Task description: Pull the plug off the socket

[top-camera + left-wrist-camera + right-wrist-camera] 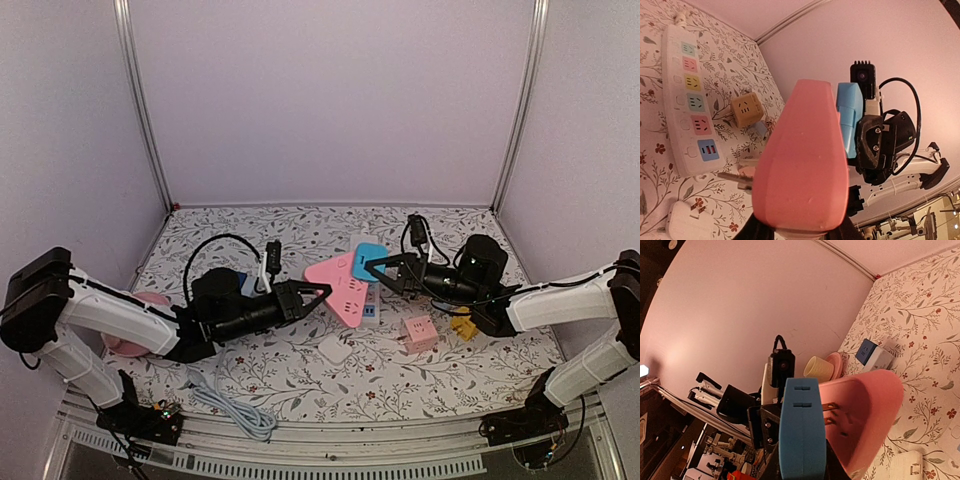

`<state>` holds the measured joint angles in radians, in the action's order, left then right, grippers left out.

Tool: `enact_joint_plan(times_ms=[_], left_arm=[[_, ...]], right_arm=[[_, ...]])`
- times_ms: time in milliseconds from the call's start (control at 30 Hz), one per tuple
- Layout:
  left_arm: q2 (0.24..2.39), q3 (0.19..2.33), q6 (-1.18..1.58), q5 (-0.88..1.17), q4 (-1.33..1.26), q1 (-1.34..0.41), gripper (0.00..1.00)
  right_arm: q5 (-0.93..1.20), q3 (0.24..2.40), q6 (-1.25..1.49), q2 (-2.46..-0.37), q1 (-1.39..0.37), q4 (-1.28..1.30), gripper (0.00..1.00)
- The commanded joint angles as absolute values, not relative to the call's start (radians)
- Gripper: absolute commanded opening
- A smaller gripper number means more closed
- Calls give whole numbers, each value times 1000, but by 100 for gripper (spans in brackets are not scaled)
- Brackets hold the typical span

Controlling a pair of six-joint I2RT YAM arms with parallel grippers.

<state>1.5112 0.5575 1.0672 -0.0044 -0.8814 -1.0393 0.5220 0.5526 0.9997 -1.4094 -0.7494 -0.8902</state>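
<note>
Plain pink socket [345, 287] in black left gripper [320, 292]; sky-blue plug [368, 254] in black right gripper [374, 267]. Beyond left gripper tip: white power strip [677, 100] with 6 outlets in teal, pink, yellow, teal, pink, blue; mustard-yellow cube [746, 109]. Beneath both grippers: white table cover [250, 230], grey-green vine print, small red flowers. Beyond right gripper tip: cream cup [818, 368], pink plate [836, 361].

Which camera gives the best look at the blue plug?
The right wrist view: the plug fills the foreground, its prongs showing beside the pink socket. The top view shows it small, against the socket. The left wrist view shows only a blue edge behind the socket.
</note>
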Motion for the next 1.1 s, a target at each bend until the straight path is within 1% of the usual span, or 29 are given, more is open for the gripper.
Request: enact_joint_plan(times_ms=[0, 200, 333, 767, 967, 1067], left_arm=[[1514, 561, 1103, -140, -661, -1026, 0], [1521, 554, 1115, -150, -661, -1025, 0], [1514, 555, 1109, -153, -665, -1027, 0], [1458, 586, 1014, -194, -523, -980, 0], [1495, 641, 971, -171, -456, -935, 0], [1525, 671, 953, -159, -435, -920, 0]], right_arm=[[655, 570, 973, -1363, -768, -1071, 3], [683, 571, 970, -1362, -768, -1094, 3], [670, 564, 965, -1357, -768, -1049, 3], [501, 474, 806, -1269, -770, -602, 3], [383, 461, 756, -1303, -830, -433, 3], [337, 455, 738, -1327, -866, -393, 3]])
